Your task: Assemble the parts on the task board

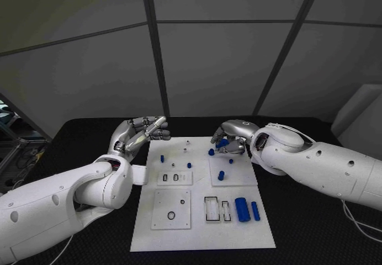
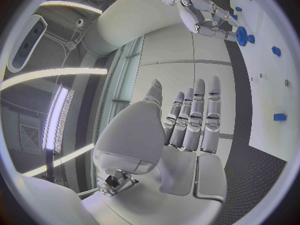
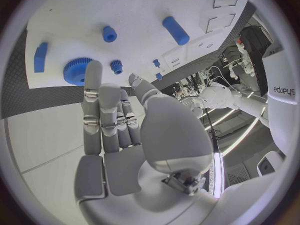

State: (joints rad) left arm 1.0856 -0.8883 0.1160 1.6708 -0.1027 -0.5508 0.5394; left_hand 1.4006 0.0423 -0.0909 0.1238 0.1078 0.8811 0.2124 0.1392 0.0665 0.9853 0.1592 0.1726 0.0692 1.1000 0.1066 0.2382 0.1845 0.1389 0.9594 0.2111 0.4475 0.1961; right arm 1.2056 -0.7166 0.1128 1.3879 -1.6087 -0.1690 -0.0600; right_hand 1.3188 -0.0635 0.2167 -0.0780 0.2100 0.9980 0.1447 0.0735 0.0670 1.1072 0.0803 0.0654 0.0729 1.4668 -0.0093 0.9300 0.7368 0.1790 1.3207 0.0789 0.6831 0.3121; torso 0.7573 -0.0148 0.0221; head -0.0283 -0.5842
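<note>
The white task board (image 1: 201, 232) lies mid-table with blue parts on it. My left hand (image 1: 143, 132) hovers beside the board's far left corner, fingers (image 2: 194, 117) straight and close together, holding nothing. My right hand (image 1: 232, 138) is low over the board's far right area. One of its fingertips (image 3: 93, 67) sits right beside a large blue gear (image 3: 75, 71), while its thumb stays apart from the gear; nothing is pinched. A small blue gear (image 3: 116, 66) and a short peg (image 3: 109, 33) lie close by. From the left wrist view the right hand (image 2: 206, 12) reaches down to that large gear (image 2: 242, 36).
Small blue pegs (image 1: 162, 158) stand in the board's middle. Two blue cylinders (image 1: 242, 210) lie at its near right beside rectangular slots (image 1: 212, 208). A black-rimmed round hole is in the near left plate. Black table (image 1: 72, 143) surrounds the board.
</note>
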